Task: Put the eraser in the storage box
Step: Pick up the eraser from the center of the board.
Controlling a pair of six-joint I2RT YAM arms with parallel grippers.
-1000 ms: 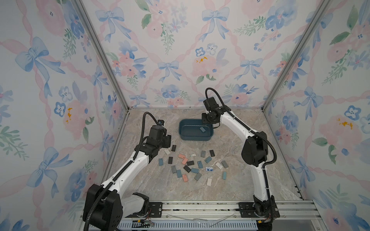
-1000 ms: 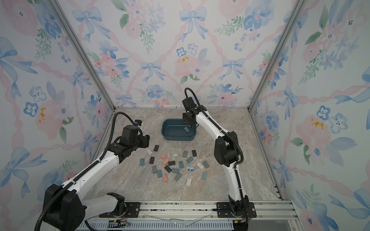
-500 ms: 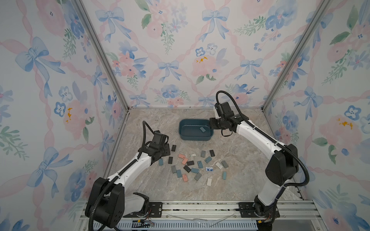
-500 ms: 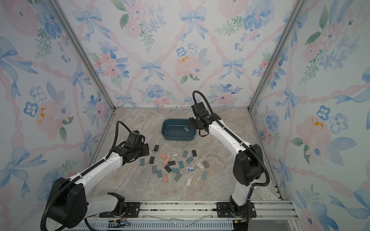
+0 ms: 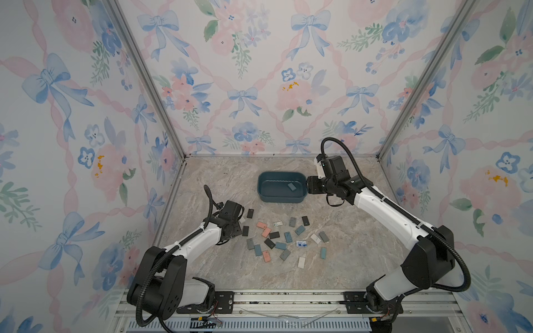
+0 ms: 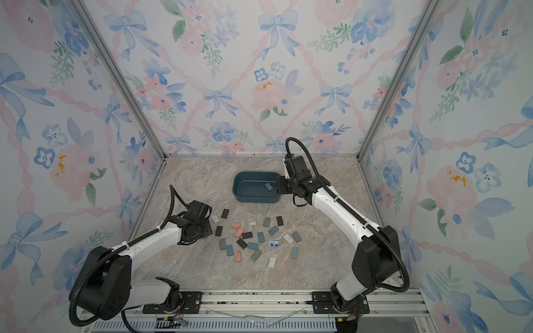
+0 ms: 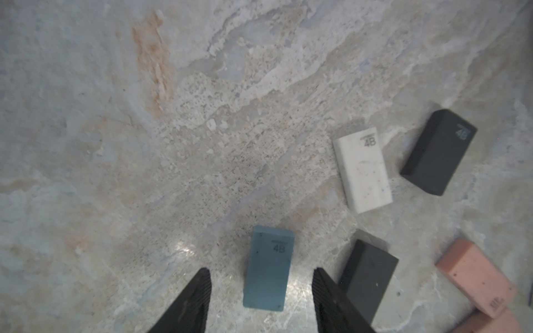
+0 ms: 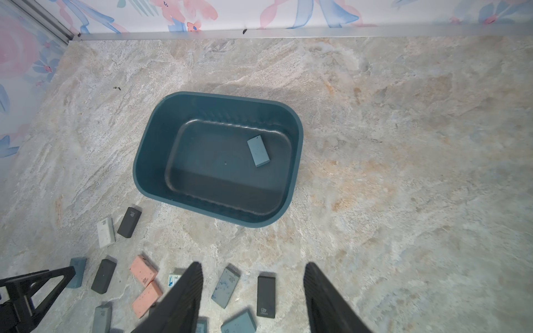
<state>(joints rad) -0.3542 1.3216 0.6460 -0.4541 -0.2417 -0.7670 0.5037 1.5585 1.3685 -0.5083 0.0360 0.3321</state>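
Descending left tool (image 7: pixel 260 272): jaws part-open, straddling blue eraser (image 7: pixel 268 268), no grip yet; grab next.
Right tool (image 8: pixel 253 265): backed off storage box (image 8: pixel 150 161), spread, empty; dropped eraser (image 8: pixel 258 150) inside.

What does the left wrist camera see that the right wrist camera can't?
Only the left wrist view: the readable 4B print on the blue eraser. Only the right wrist view: the storage box, one greyish eraser inside it, the flowery wall, the open right gripper. Both: the left gripper at the blue eraser, the white eraser, the black eraser beside it, the marble table.
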